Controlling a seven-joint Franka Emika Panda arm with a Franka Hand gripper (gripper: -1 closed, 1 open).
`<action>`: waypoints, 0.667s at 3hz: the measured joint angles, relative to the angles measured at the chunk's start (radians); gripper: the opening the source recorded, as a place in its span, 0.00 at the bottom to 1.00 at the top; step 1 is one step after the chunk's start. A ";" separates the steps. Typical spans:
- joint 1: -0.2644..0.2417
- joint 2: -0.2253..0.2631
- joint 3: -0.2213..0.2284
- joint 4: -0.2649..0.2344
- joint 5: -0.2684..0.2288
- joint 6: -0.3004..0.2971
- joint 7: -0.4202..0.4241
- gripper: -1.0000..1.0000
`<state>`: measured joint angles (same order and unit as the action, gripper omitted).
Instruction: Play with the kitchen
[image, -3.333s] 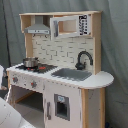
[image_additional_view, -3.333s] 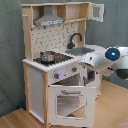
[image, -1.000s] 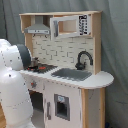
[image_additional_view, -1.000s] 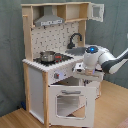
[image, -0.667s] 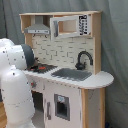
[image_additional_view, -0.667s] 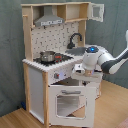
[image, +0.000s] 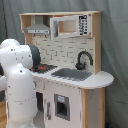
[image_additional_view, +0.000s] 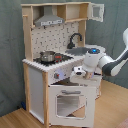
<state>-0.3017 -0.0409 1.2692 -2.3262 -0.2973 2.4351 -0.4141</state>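
The tool (image_additional_view: 79, 73) hangs beside the white-and-wood kitchen's (image_additional_view: 42, 87) knobs.

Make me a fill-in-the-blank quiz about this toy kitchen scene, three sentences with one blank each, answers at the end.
1. On the stovetop of the toy kitchen stands a small metal ____.
2. The curved faucet over the grey sink is coloured ____.
3. In the second exterior view, the robot's gripper is at the row of knobs, just above the ____ door.

Missing words: pot; black; oven
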 joint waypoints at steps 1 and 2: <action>0.004 0.058 0.058 0.000 0.000 0.054 0.020 0.00; 0.018 0.065 0.113 0.000 0.000 0.068 0.103 0.00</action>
<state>-0.2837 0.0241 1.3818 -2.3266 -0.2974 2.5027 -0.3107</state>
